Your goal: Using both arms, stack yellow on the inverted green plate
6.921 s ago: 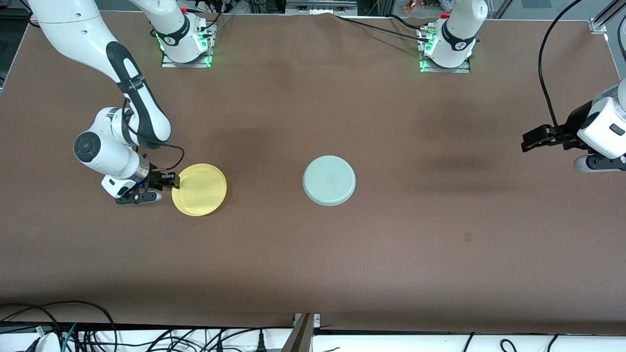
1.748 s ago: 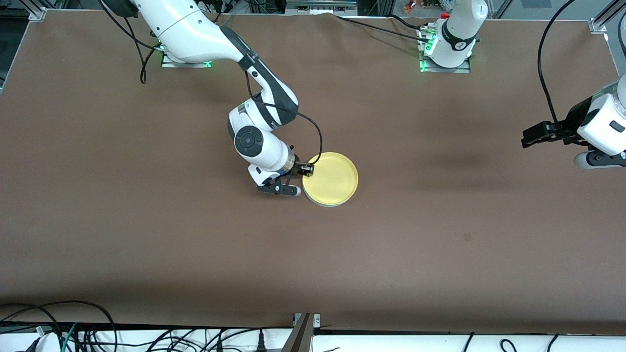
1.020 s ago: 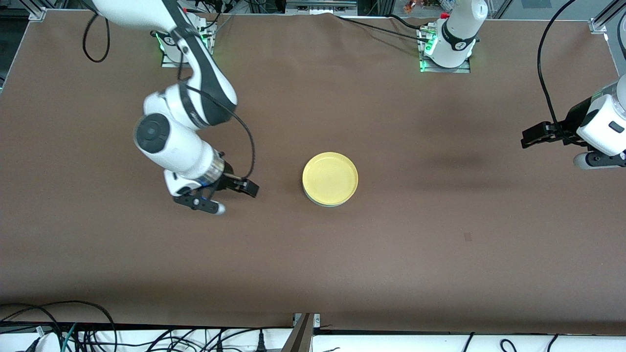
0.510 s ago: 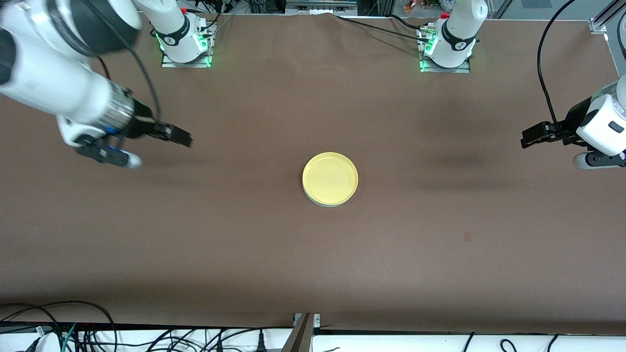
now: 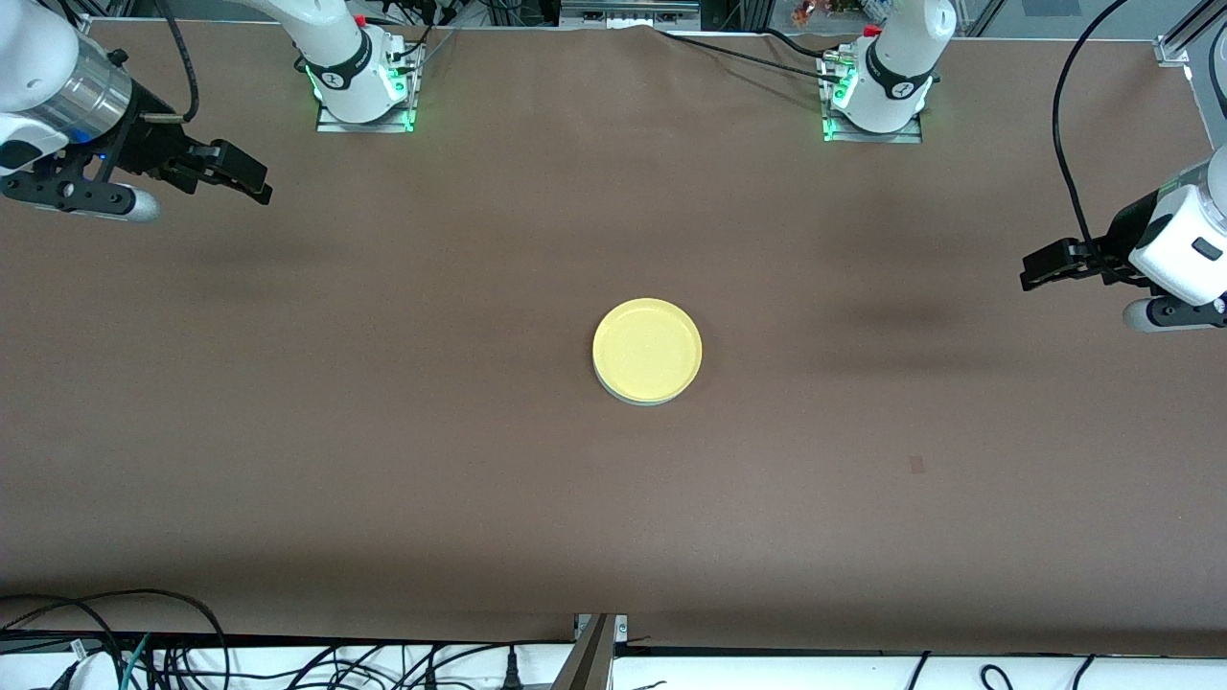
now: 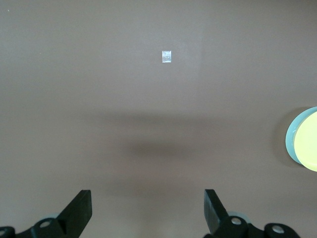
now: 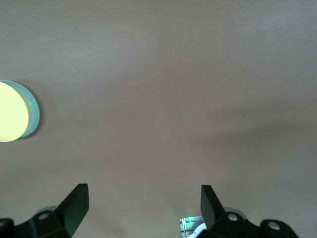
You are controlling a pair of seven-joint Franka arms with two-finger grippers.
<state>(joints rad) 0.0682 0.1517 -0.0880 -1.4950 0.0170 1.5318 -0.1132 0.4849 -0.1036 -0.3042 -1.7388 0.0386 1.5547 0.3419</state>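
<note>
Right gripper (image 5: 251, 179) pulled back to frame's upper left, jaws wide, empty; yellow (image 5: 647, 349) sits on green plate (image 5: 640, 398) mid-frame. Left gripper (image 5: 1033, 270) waits wide, right edge.

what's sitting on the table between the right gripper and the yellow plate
Nothing: in the front view only bare brown table runs from the open right gripper to the yellow plate, which rests on the green plate.

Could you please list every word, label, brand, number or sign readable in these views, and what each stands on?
None can be read.
Yellow plate, green plate beneath it: plain, no print.
Small pale patch on the table: blank.
Arm bases: a dark emblem, too small to read.
</note>
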